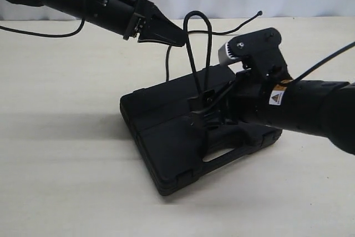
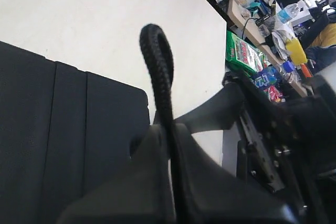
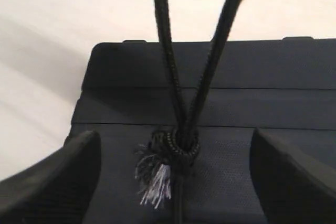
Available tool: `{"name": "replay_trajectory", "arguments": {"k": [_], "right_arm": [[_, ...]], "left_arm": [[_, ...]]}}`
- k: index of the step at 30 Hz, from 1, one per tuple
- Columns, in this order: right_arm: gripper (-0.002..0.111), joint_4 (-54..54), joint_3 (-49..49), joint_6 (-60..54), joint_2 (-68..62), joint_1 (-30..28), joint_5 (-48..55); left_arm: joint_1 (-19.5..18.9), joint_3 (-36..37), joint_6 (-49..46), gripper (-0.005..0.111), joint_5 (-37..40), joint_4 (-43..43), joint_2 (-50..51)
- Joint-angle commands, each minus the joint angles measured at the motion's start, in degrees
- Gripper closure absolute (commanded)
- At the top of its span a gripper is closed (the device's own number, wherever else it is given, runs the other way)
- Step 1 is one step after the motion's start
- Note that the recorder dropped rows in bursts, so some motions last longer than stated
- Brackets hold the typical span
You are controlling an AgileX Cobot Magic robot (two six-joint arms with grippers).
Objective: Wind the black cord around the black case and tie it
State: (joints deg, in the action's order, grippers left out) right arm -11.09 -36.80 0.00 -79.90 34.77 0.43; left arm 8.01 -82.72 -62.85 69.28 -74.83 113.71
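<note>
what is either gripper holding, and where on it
The left gripper pinches the black cord just below the top of its raised loop. The right gripper is open, holding nothing.

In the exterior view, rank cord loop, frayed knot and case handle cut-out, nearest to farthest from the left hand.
1. Cord loop, gripped by the left hand.
2. Frayed knot, below, hanging above the black case.
3. Handle cut-out, at its near edge.

Two strands of the black cord [image 3: 169, 61] rise from its frayed knot [image 3: 170, 148], which hangs above the black case [image 3: 273, 82]. The knot sits between the right gripper's [image 3: 174, 139] widely spread fingers [image 3: 63, 177].
</note>
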Motion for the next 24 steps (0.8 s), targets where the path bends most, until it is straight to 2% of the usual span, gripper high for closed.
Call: {"name": "replay_trajectory", "arguments": {"k": [1,3,5,7,9,10,12,15,18,21,24], "right_arm": [[0.036,-0.2,-0.2,0.0,-5.5,0.1,-7.8],[0.042,-0.2,-0.2,0.0,-7.4,0.1,-10.2],[0.055,-0.5,-0.2,0.0,-8.7,0.1,-11.5],[0.072,-0.4,-0.2,0.0,-9.6,0.1,-12.1],[0.097,-0.4,-0.2,-0.4,-9.8,0.1,-12.1],[0.103,-0.5,-0.2,-0.4,-9.7,0.1,-12.1],[0.104,-0.5,-0.2,-0.5,-9.3,-0.1,-11.8],[0.104,-0.5,0.6,-1.4,-8.2,-0.1,-11.2],[0.104,-0.5,2.4,-2.2,-7.1,-0.8,-11.3],[0.104,-1.4,4.1,-2.2,-6.6,-2.7,-11.4],[0.104,-1.5,5.1,-2.2,-6.5,-3.6,-12.6]], "left_arm": [[0.0,-0.3,-0.3,0.107,0.7,-0.8,-0.2],[0.0,-0.3,-0.3,0.107,0.7,-0.8,-0.2],[0.0,-0.3,-0.3,0.107,0.7,-0.8,-0.2],[0.0,-0.3,-0.4,0.107,0.7,-0.8,-0.2],[0.0,-0.3,-0.5,0.107,0.6,-0.8,-0.2],[0.0,-0.3,-1.0,0.107,0.5,-0.8,-0.2],[0.0,-0.3,-3.4,0.107,-0.5,-0.8,-0.2],[0.0,-0.3,-5.0,0.107,-6.2,0.8,-0.2],[0.1,-0.3,-5.0,0.103,-14.7,8.9,-0.2],[0.9,-0.3,-5.0,0.088,-21.9,16.9,-0.2],[1.4,-0.3,-4.8,0.065,-27.7,18.5,-0.2]]}}
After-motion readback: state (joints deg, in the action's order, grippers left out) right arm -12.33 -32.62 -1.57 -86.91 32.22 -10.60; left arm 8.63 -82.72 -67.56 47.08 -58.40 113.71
